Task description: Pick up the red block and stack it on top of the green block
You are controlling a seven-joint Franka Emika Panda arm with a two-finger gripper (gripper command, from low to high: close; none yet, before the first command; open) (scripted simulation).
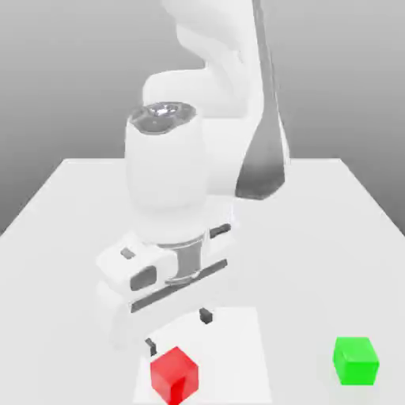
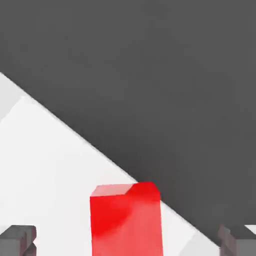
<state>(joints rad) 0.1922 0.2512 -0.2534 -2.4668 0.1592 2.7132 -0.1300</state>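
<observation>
Jaws spread over the red cube, grasp not yet made

Nearest the camera in the exterior view, the small bright red matte cube (image 1: 174, 374) sits on the white tabletop (image 1: 316, 237) at the front edge, turned so 1 corner points forward. Well apart from it, toward the exterior view's right, rests the small bright green matte cube (image 1: 356, 361), of about the same size, with bare tabletop between the 2.

Just behind and above the red cube hang the jaws of the white Franka arm (image 1: 178, 330), spread wide with nothing between them yet; the 2 dark fingertips (image 1: 206, 316) stand above the cube's level. In the hand view the red cube (image 2: 127, 220) lies between the 2 grey fingertips (image 2: 18, 238), roughly centred in the gap.

The cube looks rigid and probably light, with plain flat faces that should neither dent nor roll. I judge the best hold to be on 2 opposite vertical faces, pads flat and near mid-height; the smooth finish may slip if squeezed across corners, so wrist alignment matters
</observation>
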